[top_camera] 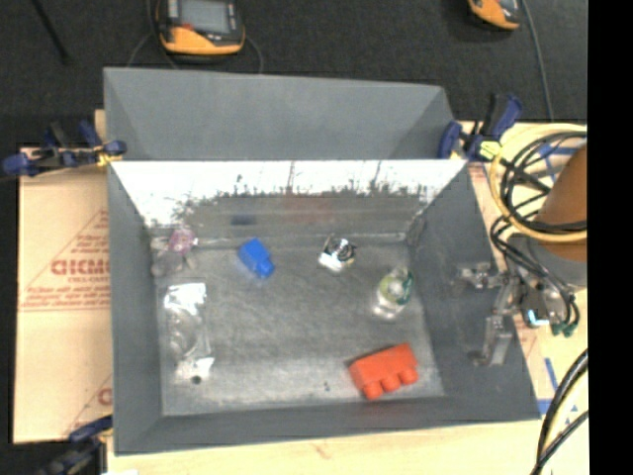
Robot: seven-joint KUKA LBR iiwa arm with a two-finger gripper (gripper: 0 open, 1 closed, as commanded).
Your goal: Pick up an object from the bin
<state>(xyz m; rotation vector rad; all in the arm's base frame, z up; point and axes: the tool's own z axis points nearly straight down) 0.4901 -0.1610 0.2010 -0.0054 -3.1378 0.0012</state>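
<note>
My gripper (482, 315) hangs over the bin's sloping right wall, open, with nothing between its fingers. The loose things nearest to it lie to its left on the bin floor. A red block (394, 371) with studs sits at the front right. A small clear object with a green tint (393, 292) rests near the right wall. Further back lies a small black and white object (337, 254).
A blue block (256, 258) lies at the back centre-left. A pinkish clear piece (180, 240) sits in the back left corner. Clear plastic bits (186, 315) run along the left side. Black cables loop over the arm at the right.
</note>
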